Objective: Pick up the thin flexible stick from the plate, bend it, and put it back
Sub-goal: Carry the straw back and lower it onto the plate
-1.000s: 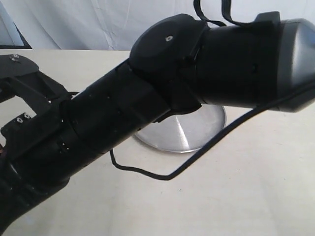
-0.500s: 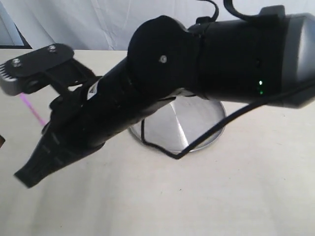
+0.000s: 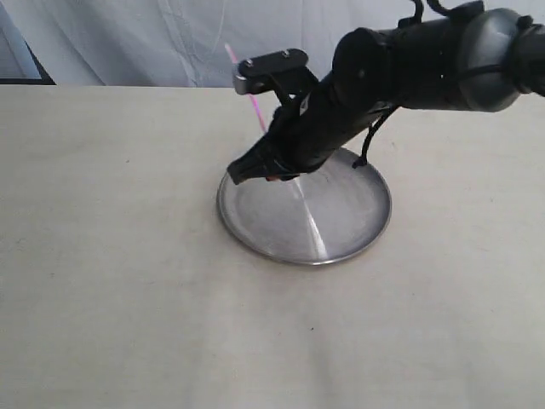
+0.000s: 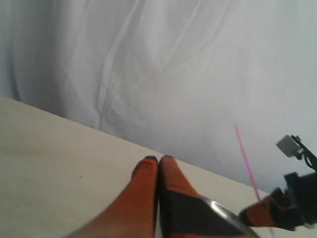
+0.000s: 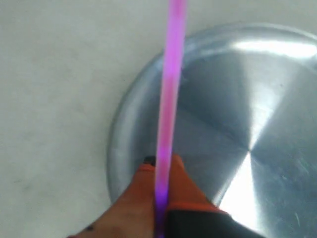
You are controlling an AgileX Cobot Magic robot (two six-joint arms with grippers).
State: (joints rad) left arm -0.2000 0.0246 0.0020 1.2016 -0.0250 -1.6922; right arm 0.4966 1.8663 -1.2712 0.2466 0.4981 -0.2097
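Note:
The thin pink stick (image 3: 247, 89) stands nearly upright, and my right gripper (image 3: 233, 176) is shut on its middle part. That gripper hangs low over the left rim of the shiny steel plate (image 3: 317, 232). In the right wrist view the stick (image 5: 171, 89) runs out from between the orange fingers of the right gripper (image 5: 159, 161), above the plate (image 5: 223, 114). My left gripper (image 4: 158, 159) is shut with nothing in it, and it does not show in the exterior view. From the left wrist I see the stick (image 4: 245, 158) and a piece of the plate's rim (image 4: 224, 214).
The plate rests on a pale beige table (image 3: 128, 281). A white cloth backdrop (image 3: 153, 43) hangs behind the table's far edge. A black cable (image 3: 372, 141) loops off the right arm above the plate.
The right arm, which filled the view close to the camera, has swung back from the left with the stick and now sits over the plate's left rim.

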